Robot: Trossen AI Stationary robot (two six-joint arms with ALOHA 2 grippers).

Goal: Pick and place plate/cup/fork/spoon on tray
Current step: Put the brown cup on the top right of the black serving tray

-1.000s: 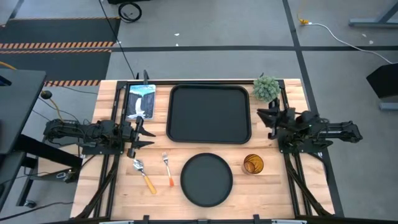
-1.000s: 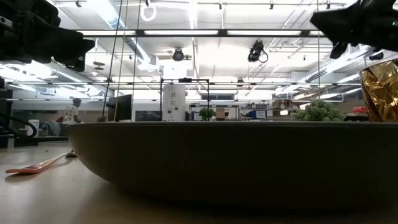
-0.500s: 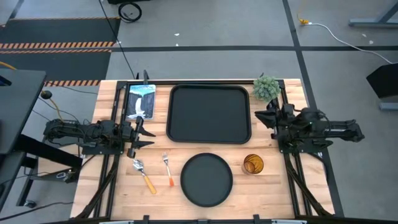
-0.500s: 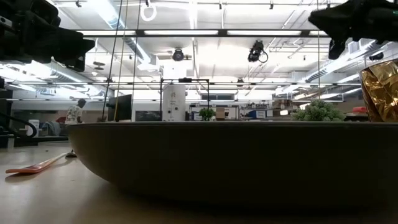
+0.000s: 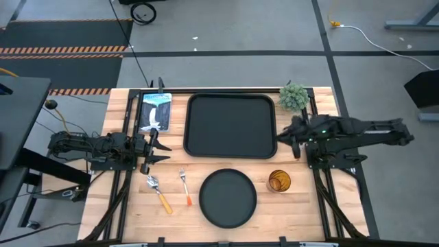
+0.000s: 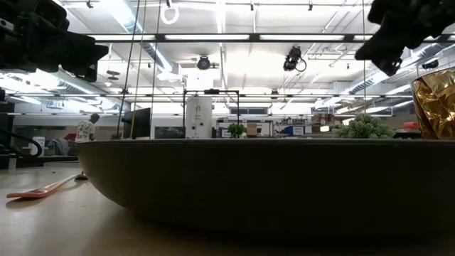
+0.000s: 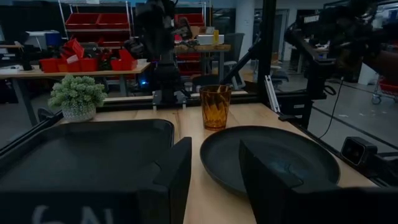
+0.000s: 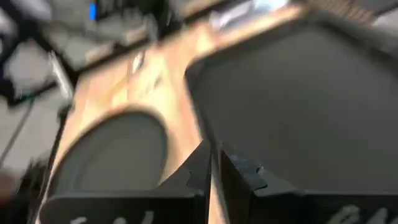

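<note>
The black tray [image 5: 230, 125] lies at the table's far middle. The round black plate [image 5: 228, 197] lies in front of it, near the table's near edge. The amber cup [image 5: 279, 181] stands upright to the plate's right. The orange-handled fork [image 5: 185, 186] and the spoon [image 5: 158, 192] lie flat to the plate's left. My right gripper [image 5: 285, 140] hovers by the tray's right rim, beyond the cup, its fingers [image 8: 200, 163] close together and empty. My left gripper [image 5: 154, 145] waits open at the tray's left, above the spoon's bowl end.
A small green plant [image 5: 293, 97] stands at the tray's far right corner. A blue-and-white packet [image 5: 155, 111] lies left of the tray. Bare wood [image 5: 302, 213] shows right of the plate and in front of the cup.
My right gripper has reached toward the table's left, from beside the table's right frame to the tray's right rim, with its arm stretching out. Its wrist view is blurred by the motion. Nothing on the table has moved.
</note>
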